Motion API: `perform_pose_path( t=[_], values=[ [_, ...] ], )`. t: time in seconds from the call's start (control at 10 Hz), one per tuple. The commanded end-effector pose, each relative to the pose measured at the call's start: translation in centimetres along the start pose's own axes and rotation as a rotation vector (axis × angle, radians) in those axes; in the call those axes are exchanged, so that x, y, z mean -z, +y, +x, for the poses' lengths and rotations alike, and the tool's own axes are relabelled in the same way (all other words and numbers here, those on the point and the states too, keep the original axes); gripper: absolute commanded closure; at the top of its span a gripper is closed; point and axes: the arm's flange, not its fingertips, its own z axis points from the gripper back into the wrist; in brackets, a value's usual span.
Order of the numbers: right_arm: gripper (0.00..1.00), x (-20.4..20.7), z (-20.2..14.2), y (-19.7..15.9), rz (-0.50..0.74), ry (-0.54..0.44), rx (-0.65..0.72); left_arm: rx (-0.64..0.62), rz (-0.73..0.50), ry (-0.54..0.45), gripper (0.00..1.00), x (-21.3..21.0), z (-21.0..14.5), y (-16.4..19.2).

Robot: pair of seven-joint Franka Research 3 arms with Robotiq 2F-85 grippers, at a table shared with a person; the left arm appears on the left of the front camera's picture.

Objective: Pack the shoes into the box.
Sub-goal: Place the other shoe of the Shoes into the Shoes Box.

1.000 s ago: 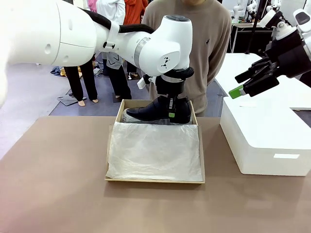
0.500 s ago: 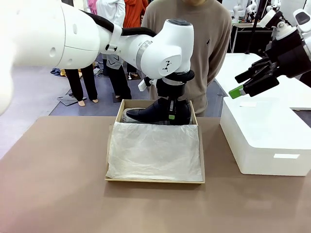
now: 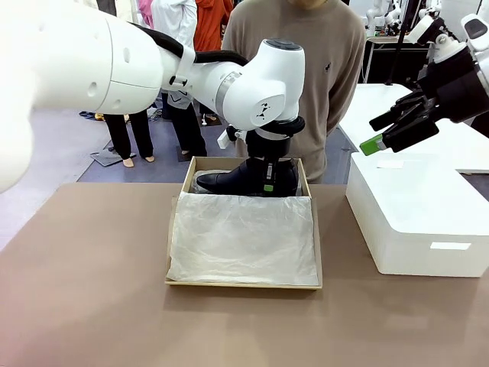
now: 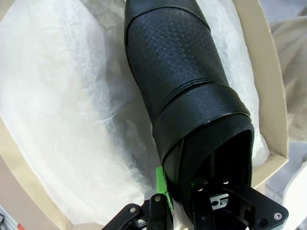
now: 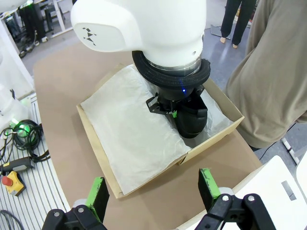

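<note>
Brown desk [image 3: 84,290] with a person [image 3: 336,61] in a beige sweater at the far edge, right behind the box [image 3: 243,285]. Tan box sits mid-desk. White tissue paper [image 3: 244,241] covers its near part and lines the far end.

One black shoe [image 3: 225,182] is at the far end of the box, lying across it: toe toward the robot's left, heel toward its right. Left wrist view shows a textured upper with a glossy band at the opening, tissue underneath and to the sides.

Left claw [image 3: 267,183] comes straight down from above and is clenched on the heel-end collar of the shoe. One finger is inside the opening; the green-padded finger [image 4: 162,184] is outside, against the leather. Can't tell whether the sole rests on the tissue or sits just above it.

Right claw [image 3: 378,131] hangs high over the white box [image 3: 420,222] at the desk's right side, jaws spread wide with nothing between them. In the right wrist view it looks down on the tan box and the left arm from well apart.
</note>
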Motion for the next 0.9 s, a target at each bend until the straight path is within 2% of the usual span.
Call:
perform_pose_path(
  t=[0.0, 0.3, 0.4, 0.8],
  values=[
    [0.0, 0.1, 0.1, -0.2, 0.014, -0.02, -0.008, -0.06, -0.012, -0.025, 1.0, -0.1, -0.7, -0.4],
    [0.0, 0.1, 0.1, -0.2, 0.014, -0.02, -0.008, -0.066, 0.007, -0.027, 1.0, 0.5, -1.0, -0.5],
    [0.0, 0.1, 0.1, -0.2, 0.014, -0.02, -0.008, -0.068, 0.005, -0.02, 0.84, 0.3, -0.9, -0.5],
    [0.0, 0.1, 0.1, -0.2, 0.014, -0.02, -0.008, -0.074, 0.079, -0.045, 0.06, -3.3, -0.5, -0.5]
  ],
)
